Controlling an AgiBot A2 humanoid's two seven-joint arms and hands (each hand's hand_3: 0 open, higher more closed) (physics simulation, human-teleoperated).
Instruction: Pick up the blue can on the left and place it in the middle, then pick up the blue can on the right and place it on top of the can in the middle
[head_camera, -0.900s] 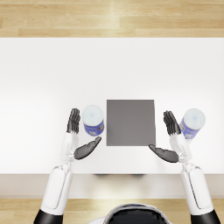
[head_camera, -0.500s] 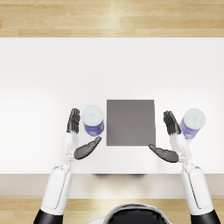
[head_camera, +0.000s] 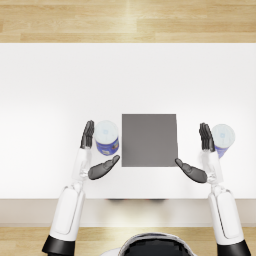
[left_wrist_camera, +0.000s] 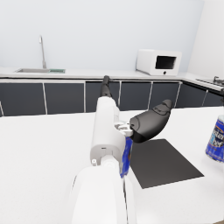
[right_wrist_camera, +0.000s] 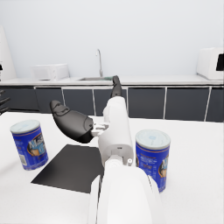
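Note:
Two blue cans with white lids stand upright on the white table, either side of a dark grey mat (head_camera: 149, 139). The left can (head_camera: 107, 138) sits between the spread fingers and thumb of my left hand (head_camera: 93, 156), which is open around it without gripping. In the left wrist view the forearm hides most of that can (left_wrist_camera: 127, 156). The right can (head_camera: 222, 139) stands just right of my right hand (head_camera: 200, 157), which is open with its thumb toward the mat. The right wrist view shows that hand (right_wrist_camera: 87, 120), the right can (right_wrist_camera: 152, 158) beside the forearm and the left can (right_wrist_camera: 29, 144) across the mat (right_wrist_camera: 74, 168).
The white table (head_camera: 60, 90) stretches far behind the mat, its front edge just below the hands. Beyond it, the wrist views show a dark kitchen counter with a sink (left_wrist_camera: 38, 70) and a microwave (left_wrist_camera: 158, 62).

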